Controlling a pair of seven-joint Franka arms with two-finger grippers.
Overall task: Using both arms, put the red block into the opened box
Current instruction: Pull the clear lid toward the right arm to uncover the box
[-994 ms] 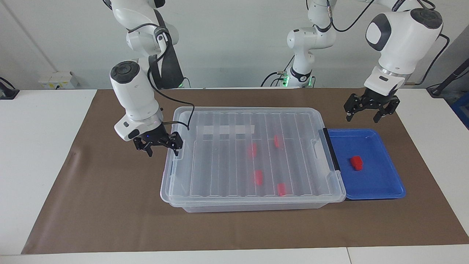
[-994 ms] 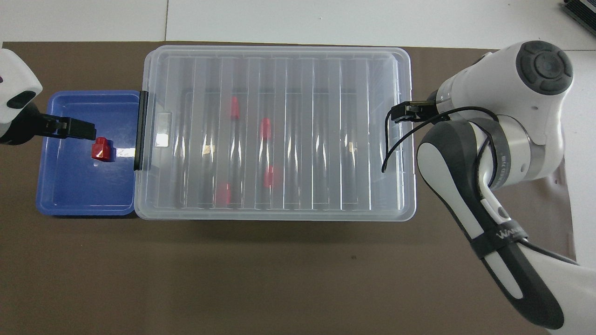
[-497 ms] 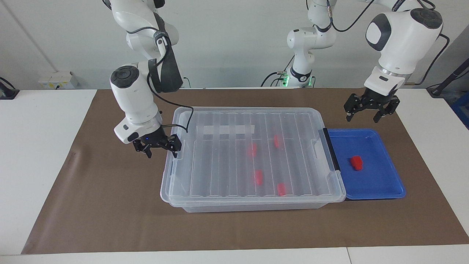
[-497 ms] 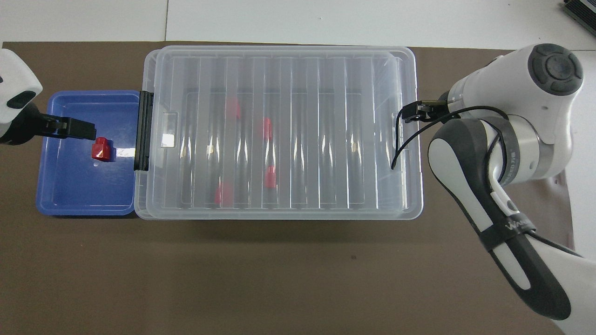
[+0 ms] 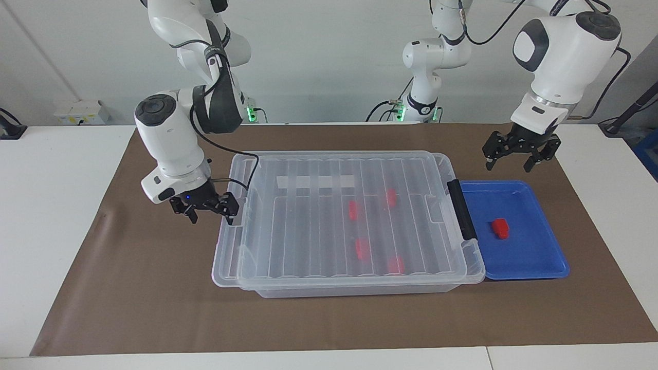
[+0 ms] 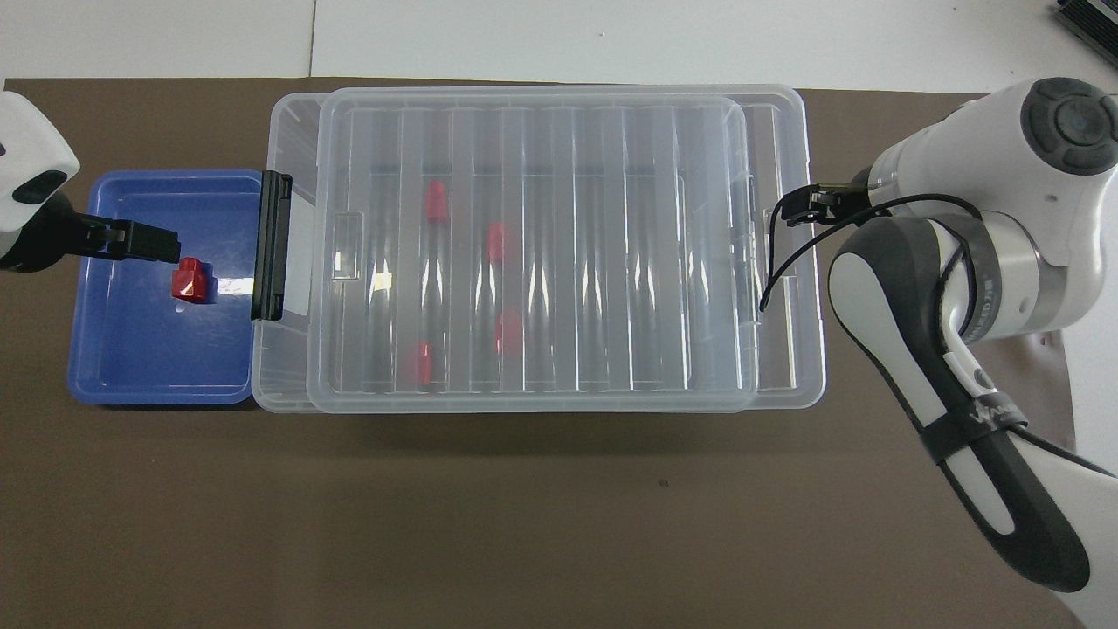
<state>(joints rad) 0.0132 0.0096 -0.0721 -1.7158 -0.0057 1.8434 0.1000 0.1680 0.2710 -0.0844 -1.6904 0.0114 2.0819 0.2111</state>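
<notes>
The clear box (image 5: pixel 360 290) (image 6: pixel 281 367) lies mid-mat, its black handle (image 5: pixel 461 208) toward the blue tray. Its ribbed lid (image 5: pixel 308 231) (image 6: pixel 594 262) is slid part way off toward the right arm's end, overhanging there and baring a narrow strip by the handle. My right gripper (image 5: pixel 208 209) (image 6: pixel 799 210) stands open at the lid's overhanging end, one fingertip against its rim. One red block (image 5: pixel 499 228) (image 6: pixel 189 281) lies in the tray. My left gripper (image 5: pixel 516 159) (image 6: pixel 144 242) hangs open over the tray's edge, above the block.
The shallow blue tray (image 5: pixel 534 257) (image 6: pixel 131 367) butts against the box at the left arm's end. Several red blocks (image 5: pixel 352 209) show through the lid inside the box. Brown mat (image 5: pixel 128 288) covers the table around them.
The right gripper has moved toward the right arm's end and the lid has slid with it, uncovering a strip by the handle. The left arm has stayed still.
</notes>
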